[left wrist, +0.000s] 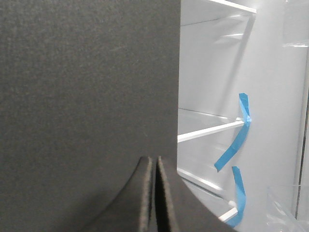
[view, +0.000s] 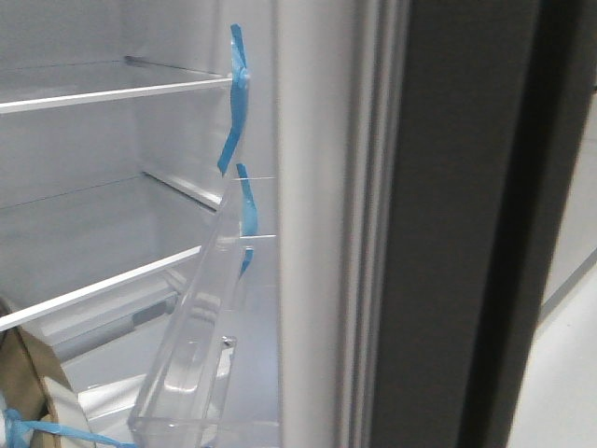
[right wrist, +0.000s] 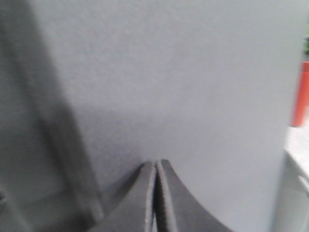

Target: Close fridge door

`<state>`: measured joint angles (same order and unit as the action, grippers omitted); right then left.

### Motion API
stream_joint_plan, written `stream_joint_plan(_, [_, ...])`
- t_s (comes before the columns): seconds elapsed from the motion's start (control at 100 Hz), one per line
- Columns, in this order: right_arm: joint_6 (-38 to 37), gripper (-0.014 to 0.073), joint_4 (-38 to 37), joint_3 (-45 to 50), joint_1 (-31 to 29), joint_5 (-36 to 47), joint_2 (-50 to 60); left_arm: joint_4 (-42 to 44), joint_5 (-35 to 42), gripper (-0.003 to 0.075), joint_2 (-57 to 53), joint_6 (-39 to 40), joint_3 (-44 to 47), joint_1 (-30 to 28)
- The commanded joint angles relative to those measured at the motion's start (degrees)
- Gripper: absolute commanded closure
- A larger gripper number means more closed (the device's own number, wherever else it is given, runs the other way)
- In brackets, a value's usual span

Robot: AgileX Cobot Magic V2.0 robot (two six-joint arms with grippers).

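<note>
The fridge door (view: 448,233) stands open at the right of the front view, with its matte dark-grey panel seen nearly edge-on. Its white inner side with ribbed pale seal (view: 364,233) faces left and carries a clear plastic shelf bin (view: 191,364). Neither gripper shows in the front view. My left gripper (left wrist: 156,159) is shut and empty, its tips right at a matte dark-grey panel (left wrist: 87,96) beside the open fridge interior (left wrist: 217,72). My right gripper (right wrist: 156,162) is shut and empty, its tips close against a flat grey panel (right wrist: 183,82). I cannot tell whether either touches.
White fridge shelves (view: 112,93) carry strips of blue tape (view: 235,103), also in the left wrist view (left wrist: 236,140). A brown cardboard box stands at the lower left. An orange-red object (right wrist: 300,94) stands beyond the grey panel's edge. Pale floor (view: 569,373) shows at the right.
</note>
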<state>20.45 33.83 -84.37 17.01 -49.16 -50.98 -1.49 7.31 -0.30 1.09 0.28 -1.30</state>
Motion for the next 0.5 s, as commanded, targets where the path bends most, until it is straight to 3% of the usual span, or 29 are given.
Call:
stream_joint_plan(0.0, [1.9, 0.0638, 3.9, -1.5, 0.0, 3.6, -1.2, -0.2, 4.2, 0.0740, -0.6, 0.2, 2.0, 0.4])
stream_joint_plan(0.49, [10.3, 0.0638, 14.8, -1.9, 0.0, 3.4, -9.3, -0.2, 4.2, 0.0740, -0.6, 0.2, 2.0, 0.4])
